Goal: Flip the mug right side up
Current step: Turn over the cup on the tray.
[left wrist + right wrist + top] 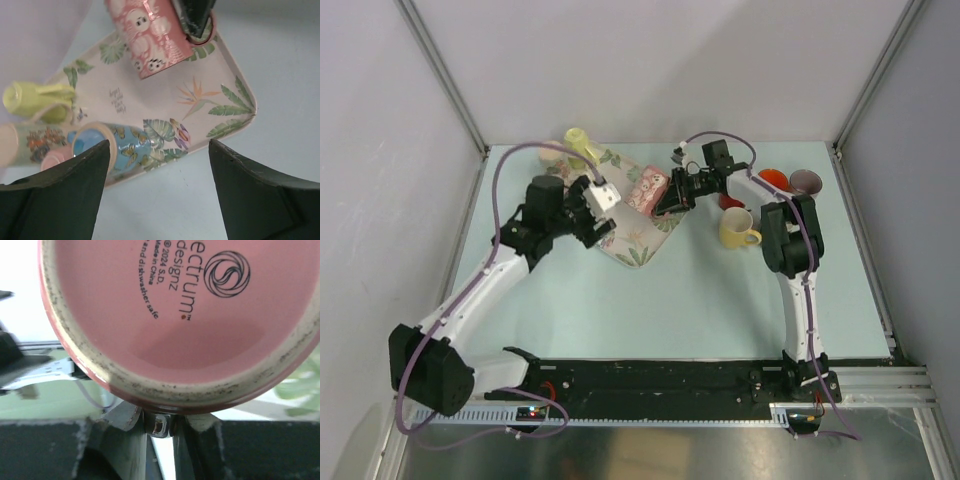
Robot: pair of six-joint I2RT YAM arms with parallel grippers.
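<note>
The mug [150, 40] is held on its side above the flowered tray [200, 107], with the right gripper [161, 436] at its base end. Seen from that wrist, the pink underside fills the space just above the fingers, touching them or nearly so. The jaws are drawn to a narrow slit and seem clenched on a thin part of the mug, probably the handle, though the contact is too cramped to be sure. To do this step well, I judge the hold should be firm before any further lift. The wrist should then roll so the base swings down below the gripper and the mouth comes up, and the mug should be set flat. The left gripper [157, 150] hangs released, nothing between its fingers. The mug is well ahead of it, across the tray, while a blue butterfly mug [120, 142] lies just beside one finger.
</note>
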